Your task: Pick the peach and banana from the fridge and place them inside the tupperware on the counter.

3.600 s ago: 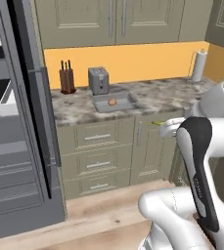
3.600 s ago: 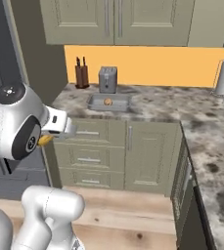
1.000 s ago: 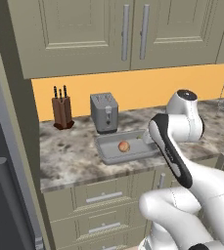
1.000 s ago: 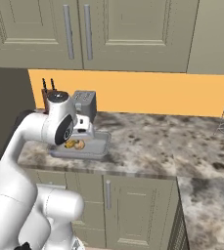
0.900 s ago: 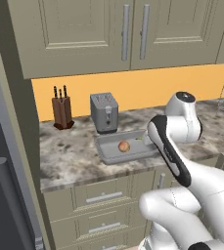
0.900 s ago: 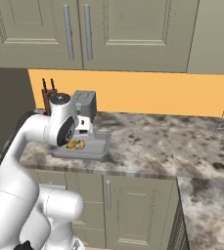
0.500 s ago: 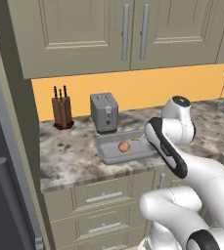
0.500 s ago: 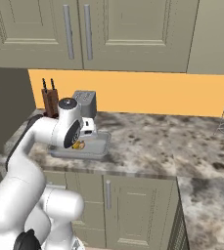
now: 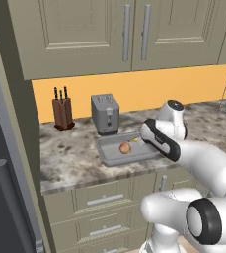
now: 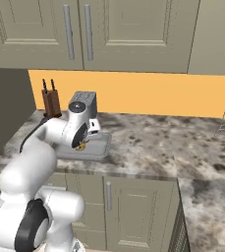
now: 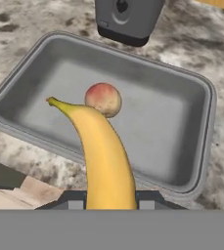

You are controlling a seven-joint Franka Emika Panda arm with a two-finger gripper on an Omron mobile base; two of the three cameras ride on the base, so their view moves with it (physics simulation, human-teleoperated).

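Item: banana (image 11: 105, 156). Curved, yellow; clamped around its middle between the fingers (image 11: 75, 204), far tip reaching out over the tupperware (image 11: 204, 132). Held lengthwise along the hand, likely so it can be lowered flat into the tray.

Item: peach (image 11: 103, 99). Lying on the tupperware floor near its middle, just past the banana's tip; whether the two touch cannot be told. This half of the task looks done.

Item: tupperware. Shallow grey tray on the bench (image 9: 70, 158), just in front of the toaster (image 9: 105, 114), knife block (image 9: 62, 112) to one side.

Item: gripper (image 9: 142, 140). Poised over the tray's near side, low enough for a short drop.
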